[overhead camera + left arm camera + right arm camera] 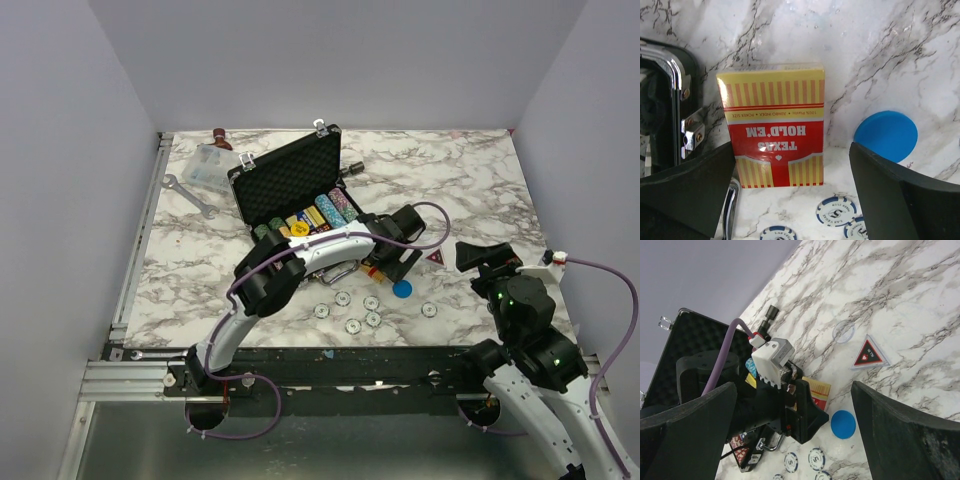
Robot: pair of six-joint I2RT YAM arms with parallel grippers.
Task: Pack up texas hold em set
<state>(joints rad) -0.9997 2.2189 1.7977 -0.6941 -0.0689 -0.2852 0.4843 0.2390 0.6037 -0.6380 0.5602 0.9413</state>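
**Card box squarely between the left jaws**

The red and yellow card box (772,125) lies flat on the table (470,190), just beside the front edge of the open briefcase (285,180). The left gripper (791,160) hangs directly over it. Its jaws are spread wide, one finger on each side, and it holds nothing. The box's long axis points straight ahead of the wrist, so the fingers face its two long sides and closing would pinch it across the narrow width. That alignment looks right for a pick.

The blue disc (886,135) sits on the marble near the box's right side, apart from it but close to where the right-hand finger would come down. The loose chips (372,319) lie nearer the arm bases.

The right gripper (794,395) is well off to the side, wide open and empty, so the left arm is plainly the nearer one. From above, the left arm probably hides the slot meant for the box, so I cannot tell whether it is free.
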